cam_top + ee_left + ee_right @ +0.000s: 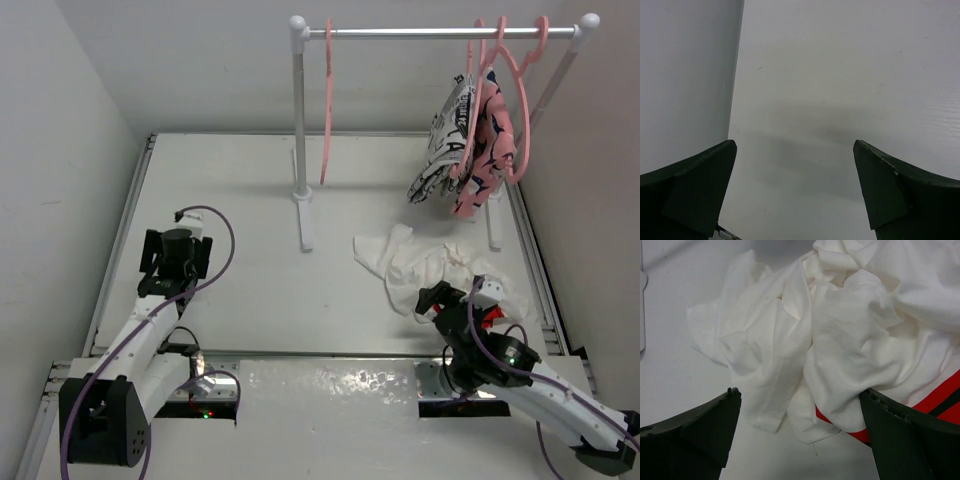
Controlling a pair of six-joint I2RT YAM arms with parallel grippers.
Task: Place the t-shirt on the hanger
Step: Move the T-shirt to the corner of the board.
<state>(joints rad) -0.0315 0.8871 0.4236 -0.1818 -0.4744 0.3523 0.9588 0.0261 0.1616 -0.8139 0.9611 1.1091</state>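
Observation:
The white t-shirt (415, 262) lies crumpled on the table at the right, in front of the rack. Its red logo patch (940, 399) peeks out under a fold. My right gripper (441, 300) is open, low at the shirt's near edge. In the right wrist view (799, 392) a white fold lies between the jaws, and the right finger (900, 435) touches the fabric. The empty pink hanger (327, 100) hangs edge-on from the left part of the rail. My left gripper (174, 262) is open and empty over bare table (795, 145) at the far left.
The white clothes rack (299, 120) stands at the back, its foot (304, 222) on the table left of the shirt. A black-and-white garment (445, 145) and a pink patterned garment (488, 150) hang on pink hangers at the rail's right end. Walls close both sides.

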